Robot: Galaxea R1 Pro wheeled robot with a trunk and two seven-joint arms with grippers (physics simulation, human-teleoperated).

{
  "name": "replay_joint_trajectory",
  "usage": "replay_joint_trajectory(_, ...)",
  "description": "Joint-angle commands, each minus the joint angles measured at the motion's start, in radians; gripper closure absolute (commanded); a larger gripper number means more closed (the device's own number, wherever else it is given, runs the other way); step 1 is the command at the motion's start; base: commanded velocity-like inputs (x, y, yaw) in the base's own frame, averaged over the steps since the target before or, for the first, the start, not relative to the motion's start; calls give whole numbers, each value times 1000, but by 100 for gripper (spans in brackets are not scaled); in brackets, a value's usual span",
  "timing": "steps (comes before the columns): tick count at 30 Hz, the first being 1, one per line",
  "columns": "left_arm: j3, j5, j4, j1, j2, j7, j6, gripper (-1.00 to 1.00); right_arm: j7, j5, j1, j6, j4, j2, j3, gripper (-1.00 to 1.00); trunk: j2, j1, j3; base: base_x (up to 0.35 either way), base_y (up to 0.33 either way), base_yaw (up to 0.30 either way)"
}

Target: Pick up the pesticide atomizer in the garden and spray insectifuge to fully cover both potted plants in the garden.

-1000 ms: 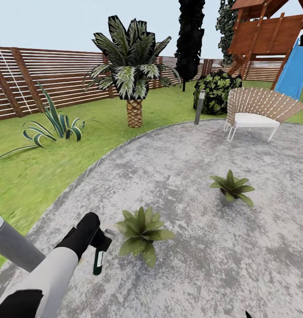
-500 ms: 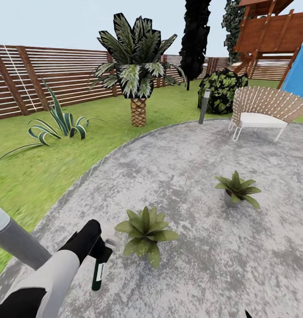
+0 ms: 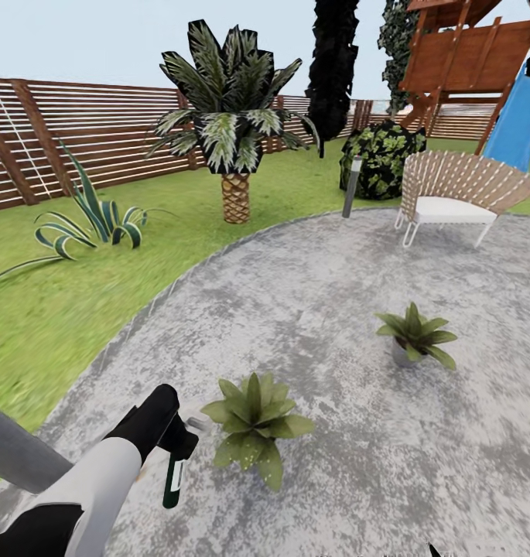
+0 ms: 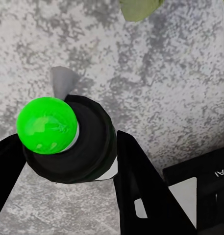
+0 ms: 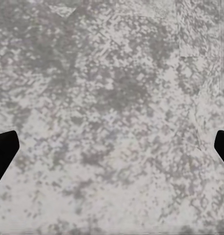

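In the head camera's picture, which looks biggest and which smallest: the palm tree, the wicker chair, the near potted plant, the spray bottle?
As they look in the head view:
1. Palm tree
2. Wicker chair
3. Near potted plant, enlarged by nearness to the camera
4. Spray bottle, held in the left claw

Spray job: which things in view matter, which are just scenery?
Job: pesticide atomizer in the left gripper; near potted plant; far potted plant.
Scenery: palm tree; agave; bollard lamp; chair; fence.

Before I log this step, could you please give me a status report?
Left gripper shut on dark atomizer bottle, nozzle beside near potted plant. Right gripper open over grey patio. Nothing between.
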State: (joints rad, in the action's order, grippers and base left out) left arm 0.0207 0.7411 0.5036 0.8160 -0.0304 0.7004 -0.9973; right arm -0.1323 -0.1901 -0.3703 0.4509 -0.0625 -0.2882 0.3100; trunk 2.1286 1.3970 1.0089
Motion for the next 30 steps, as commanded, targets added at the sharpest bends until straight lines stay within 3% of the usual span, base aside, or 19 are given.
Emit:
replay_joint_trajectory(1,2,11,3,0,0,10,-3,100,-4,-8,-1,3,1,0,9,-100,0,0,1,1,0,-140)
replay_joint_trajectory(5,2,11,5,0,0,10,-4,100,-4,-8,-1,3,1,0,9,-100,0,0,1,0,0,-50)
replay_joint_trajectory(13,1,11,6,0,0,10,-3,100,-4,-8,-1,3,1,0,9,-100,56,31,30,0,0,-2)
replay_joint_trajectory(20,-1,14,-6,-5,12,9,1,100,-4,-8,-1,3,1,0,9,-100,56,31,36,0,0,0)
replay_joint_trajectory(24,1,14,7,-77,4,7,3,100,-4,-8,-1,3,1,0,8,-100,56,31,36,0,0,0)
replay_joint_trajectory(30,4,12,10,-84,-1,8,8,100,-4,-8,-1,3,1,0,8,-100,56,31,36,0,0,0)
